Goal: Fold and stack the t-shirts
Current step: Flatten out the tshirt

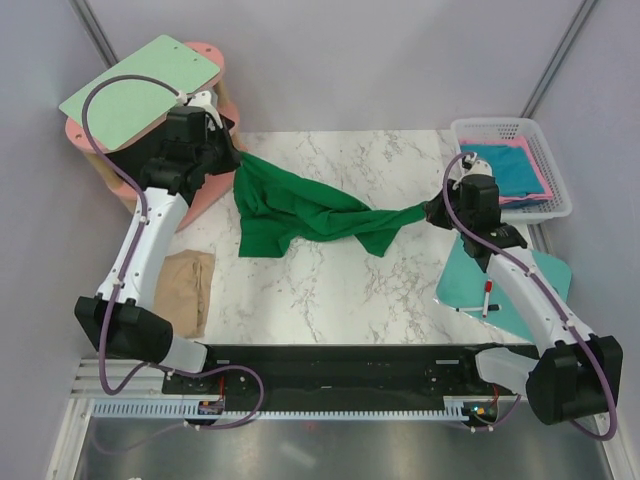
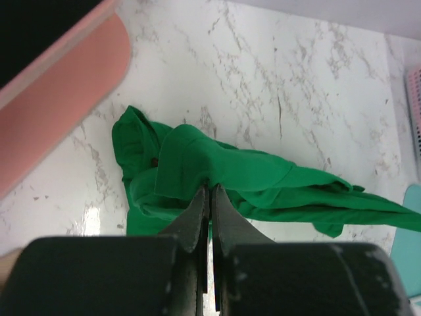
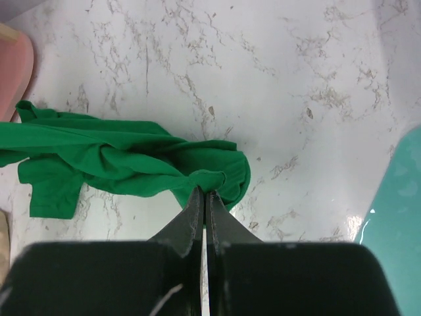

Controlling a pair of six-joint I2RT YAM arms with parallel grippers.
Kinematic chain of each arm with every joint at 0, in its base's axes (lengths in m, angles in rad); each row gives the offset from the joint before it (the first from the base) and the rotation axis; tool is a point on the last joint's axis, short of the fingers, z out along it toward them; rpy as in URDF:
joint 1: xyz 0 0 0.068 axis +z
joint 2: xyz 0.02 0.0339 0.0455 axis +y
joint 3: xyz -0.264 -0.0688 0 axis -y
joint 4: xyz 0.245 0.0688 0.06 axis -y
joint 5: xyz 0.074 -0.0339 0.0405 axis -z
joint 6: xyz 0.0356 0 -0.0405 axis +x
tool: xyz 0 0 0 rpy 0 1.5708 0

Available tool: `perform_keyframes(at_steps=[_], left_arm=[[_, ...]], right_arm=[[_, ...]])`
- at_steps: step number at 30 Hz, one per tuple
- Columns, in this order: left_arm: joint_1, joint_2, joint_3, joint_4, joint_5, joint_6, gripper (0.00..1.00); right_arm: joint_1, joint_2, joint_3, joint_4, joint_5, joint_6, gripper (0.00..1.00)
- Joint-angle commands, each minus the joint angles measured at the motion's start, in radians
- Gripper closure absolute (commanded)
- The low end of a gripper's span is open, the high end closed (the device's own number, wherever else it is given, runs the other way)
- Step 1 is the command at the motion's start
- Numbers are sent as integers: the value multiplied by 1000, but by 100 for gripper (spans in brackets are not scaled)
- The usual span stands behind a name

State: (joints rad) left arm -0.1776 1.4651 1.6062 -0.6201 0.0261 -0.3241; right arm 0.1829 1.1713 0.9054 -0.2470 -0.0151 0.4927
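From above: a white marble table (image 1: pixel 330 290) stands in a booth of plain grey walls (image 1: pixel 350 60). Four t-shirts are in view. One dark green t-shirt (image 1: pixel 300 215) hangs stretched between two arms, the left gripper (image 1: pixel 232 160) and the right gripper (image 1: pixel 432 212) each pinching an end. One tan t-shirt (image 1: pixel 188 290) lies at the table's left edge. One teal-blue t-shirt (image 1: pixel 512 170) lies over one pink t-shirt (image 1: pixel 543 180) in a white basket (image 1: pixel 500 126), seemingly folded. One mint-teal board (image 1: pixel 510 280) carries two markers (image 1: pixel 487 298), and one pale green clipboard (image 1: pixel 140 90) tops a pink stool (image 1: pixel 210 195). Left wrist view: the fingers are pressed together on a fold of green cloth above the marble. Right wrist view: the fingers are clamped on a bunched green end.
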Motion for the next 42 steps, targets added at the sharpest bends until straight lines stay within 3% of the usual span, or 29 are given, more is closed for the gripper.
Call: perform_keyframes(at_steps=[1, 6, 10, 13, 14, 16, 17, 18, 22, 28, 30, 33, 38, 42], left_arm=[[9, -101, -55, -18, -18, 17, 98], [9, -186, -158, -53, -8, -13, 98], [9, -267, -235, -82, -20, -50, 98], [9, -331, -273, -116, -41, -69, 98], [9, -344, -285, -127, -48, -72, 98], [9, -388, -302, -150, -37, -87, 98], [9, -403, -319, -156, -35, -92, 98], [9, -417, -327, -162, -34, -95, 98], [9, -453, -357, -187, -51, -92, 98], [9, -450, -373, -187, -38, -90, 98], [9, -450, -374, -188, -38, -92, 98], [9, -453, -382, -188, -40, -86, 98], [9, -456, -397, -187, -46, -82, 98], [9, -453, -404, -187, -46, -78, 98]], right_arm=[[-5, -33, -66, -35, -117, -10, 100], [9, -90, -233, -60, -282, 70, 100], [24, -171, -339, -130, -312, 80, 100], [26, -215, -361, -153, -339, 73, 65], [24, -225, -356, -150, -332, 58, 44], [26, -229, -315, -138, -278, 38, 26], [26, -223, -298, -123, -246, 29, 11], [24, -196, -263, -109, -212, 21, 8], [24, -46, -188, -2, -131, 14, 10], [17, 253, -135, 266, -154, 90, 17], [-6, 327, -128, 319, -224, 136, 19], [-49, 361, -137, 449, -331, 266, 22], [-66, 370, -96, 449, -359, 300, 25], [-72, 407, -71, 453, -396, 320, 35]])
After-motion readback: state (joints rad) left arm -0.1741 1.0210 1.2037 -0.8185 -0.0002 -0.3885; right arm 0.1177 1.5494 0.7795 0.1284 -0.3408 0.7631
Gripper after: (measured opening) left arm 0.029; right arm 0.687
